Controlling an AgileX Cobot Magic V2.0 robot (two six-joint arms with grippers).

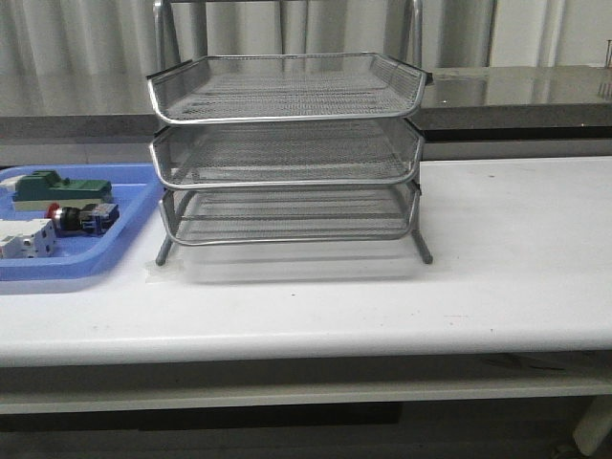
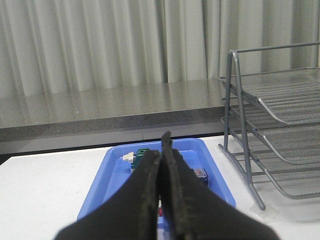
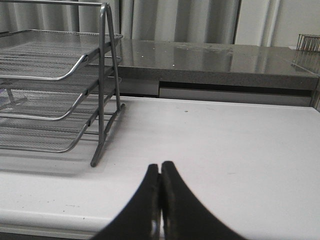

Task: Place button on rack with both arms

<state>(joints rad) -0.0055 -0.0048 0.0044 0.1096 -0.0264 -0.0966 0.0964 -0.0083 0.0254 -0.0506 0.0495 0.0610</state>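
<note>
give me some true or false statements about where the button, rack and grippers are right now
1. The button lies in the blue tray. True.
2. The rack already holds the button on its top tier. False: all three tiers are empty.
3. The left gripper is shut and holds nothing. True.
4. The right gripper is open around a rack leg. False: it is shut, apart from the rack, over the bare white table.
5. The blue tray sits to the right of the rack in the front view. False: it sits to the left.
</note>
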